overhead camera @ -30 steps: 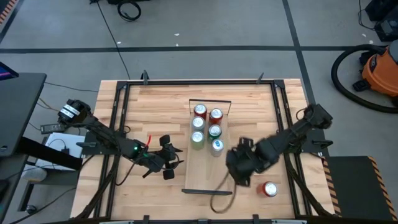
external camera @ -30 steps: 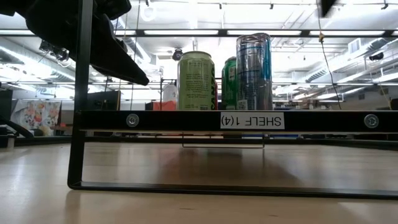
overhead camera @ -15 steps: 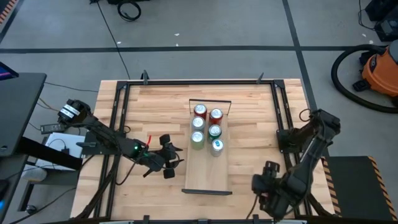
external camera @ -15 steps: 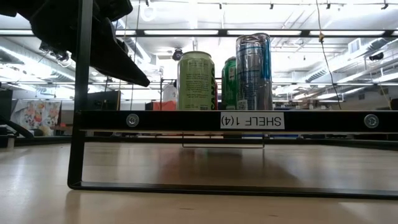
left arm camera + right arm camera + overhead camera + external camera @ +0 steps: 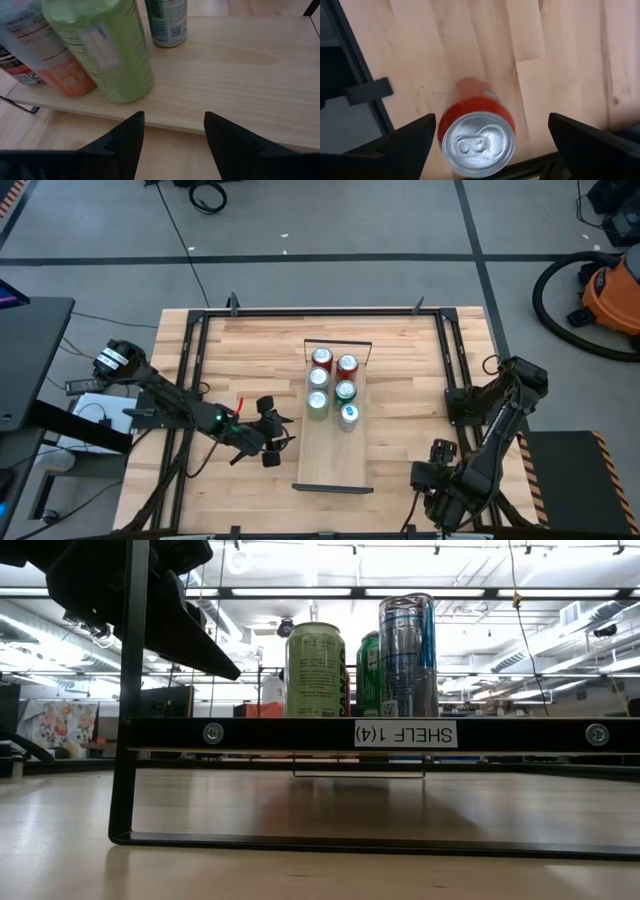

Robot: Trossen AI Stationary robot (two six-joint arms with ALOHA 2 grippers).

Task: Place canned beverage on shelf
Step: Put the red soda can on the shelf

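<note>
The red can (image 5: 476,131) stands on the bench (image 5: 410,350) between the open right claw's (image 5: 490,145) fingers, hidden under that arm from above, well apart from the shelf (image 5: 333,460), beside which the open left claw (image 5: 283,430) waits.

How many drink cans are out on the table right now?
7. Six stand on the shelf: two red cans, then a silver can and a green can, then a light-green can and a silver-and-blue can. A seventh, red can stands between the right end effector fingers, hidden from above.
</note>
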